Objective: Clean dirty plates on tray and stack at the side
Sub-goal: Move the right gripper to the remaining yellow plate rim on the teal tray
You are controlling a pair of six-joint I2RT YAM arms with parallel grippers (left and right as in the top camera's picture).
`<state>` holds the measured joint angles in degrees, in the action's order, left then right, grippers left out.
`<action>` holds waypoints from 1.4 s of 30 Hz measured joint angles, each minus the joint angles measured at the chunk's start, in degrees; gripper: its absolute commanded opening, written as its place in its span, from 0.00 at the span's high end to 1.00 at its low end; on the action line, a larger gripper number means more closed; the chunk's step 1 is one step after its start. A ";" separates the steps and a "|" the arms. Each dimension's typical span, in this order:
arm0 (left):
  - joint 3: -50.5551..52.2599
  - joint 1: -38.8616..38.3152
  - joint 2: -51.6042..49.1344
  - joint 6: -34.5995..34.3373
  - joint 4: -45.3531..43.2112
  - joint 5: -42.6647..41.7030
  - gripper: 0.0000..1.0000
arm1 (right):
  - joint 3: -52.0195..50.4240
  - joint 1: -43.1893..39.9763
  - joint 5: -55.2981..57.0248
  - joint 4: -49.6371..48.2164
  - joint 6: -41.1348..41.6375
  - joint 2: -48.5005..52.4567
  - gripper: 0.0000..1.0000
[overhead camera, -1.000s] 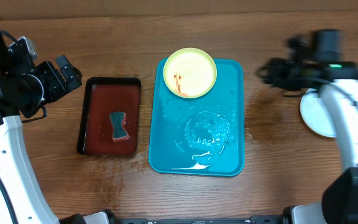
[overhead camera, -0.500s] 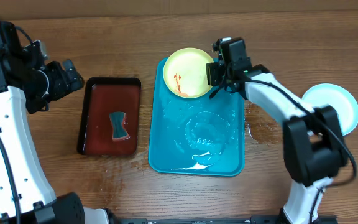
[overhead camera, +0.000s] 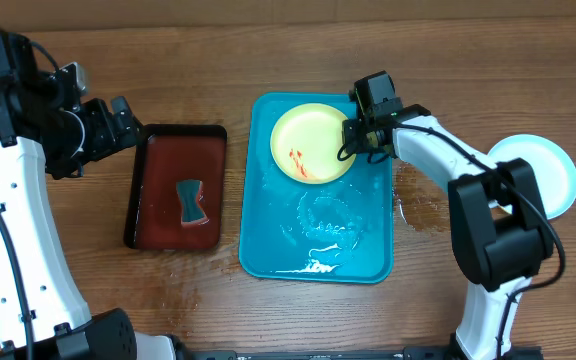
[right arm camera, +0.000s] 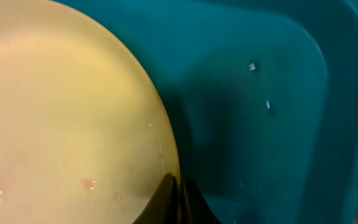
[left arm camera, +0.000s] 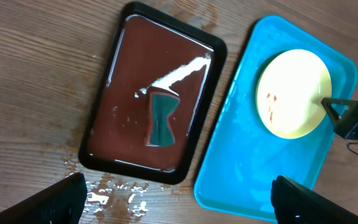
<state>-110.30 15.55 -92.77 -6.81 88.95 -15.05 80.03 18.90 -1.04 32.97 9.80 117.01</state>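
Here the right pincer [overhead camera: 352,135] is clenched on the right rim of the sauce-smeared yellow plate [overhead camera: 308,145], at the far end of the turquoise tray [overhead camera: 318,240]. The left pincer [overhead camera: 124,119] hangs spread open over the worktop [overhead camera: 198,70], beside the red-brown tray [overhead camera: 173,160].

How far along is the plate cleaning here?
Done: one light-blue-rimmed round plate lies beside the turquoise plastic tray, looking clean. In hand: the right gripper pinches the yellow-green round plate, red smears on it. Remaining: wiping and stacking it; teal sponge lies in red-brown tray.
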 measured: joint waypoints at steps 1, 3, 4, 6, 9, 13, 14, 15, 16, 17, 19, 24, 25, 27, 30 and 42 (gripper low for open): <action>0.00 -0.55 0.00 0.00 0.00 0.00 0.05 | 0.00 -0.02 0.02 2.45 0.50 -1.16 0.96; 0.00 -1.64 0.00 0.02 -0.02 -0.04 0.05 | -0.13 0.00 0.00 7.43 1.20 -4.11 0.96; 0.00 -2.27 0.00 0.04 -0.04 -0.02 0.05 | -0.13 0.00 -0.15 10.54 2.01 -5.64 0.96; 0.00 -3.58 0.00 0.17 -0.22 -0.04 0.05 | -0.13 0.00 -1.09 16.76 3.93 -8.50 0.96; 0.00 -5.51 0.00 0.26 -0.44 0.04 0.04 | -0.31 0.00 -3.76 22.73 8.24 -10.43 0.96; 0.00 -6.99 0.00 -0.33 -0.87 1.03 0.04 | -4.35 1.09 -6.97 22.45 17.31 -10.47 0.85; 0.00 -7.19 0.00 -0.52 -0.90 1.36 0.04 | -5.64 1.57 -7.45 21.49 19.63 -10.47 0.62; 0.00 -7.19 0.00 -0.72 -0.87 1.64 0.04 | -7.06 2.19 -7.93 20.31 21.79 -10.45 0.53; 0.00 -7.19 0.00 -0.76 -0.85 1.81 0.04 | -8.50 2.99 -8.46 19.08 24.13 -10.45 0.52; 0.00 -7.21 0.00 -0.94 -0.85 2.03 0.05 | -9.29 3.56 -8.74 18.40 25.55 -10.45 0.52; 0.11 -7.21 0.00 -1.38 -0.83 2.25 0.07 | -9.75 4.50 -9.20 17.62 27.89 -10.43 0.55; 5.62 -7.26 0.24 -4.15 -2.99 3.89 0.06 | -8.63 3.87 -8.70 17.20 27.19 -10.71 0.58; 7.89 -7.32 0.24 -4.94 -4.44 4.57 0.06 | -8.09 3.54 -8.55 17.18 25.92 -11.10 0.58; 13.44 -7.32 0.24 -6.01 -8.41 5.44 0.07 | -6.99 3.02 -8.24 17.18 22.25 -12.68 0.59; 23.30 -7.39 0.15 -7.04 -15.72 5.88 0.11 | -5.99 2.73 -7.87 17.27 15.87 -16.98 0.61; 50.73 -14.23 0.04 -9.86 -41.07 10.29 0.32 | -5.03 2.73 -7.69 19.37 7.43 -20.57 0.65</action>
<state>-59.57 1.32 -92.73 -16.67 47.88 -4.75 75.00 21.63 -8.73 52.34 17.23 96.44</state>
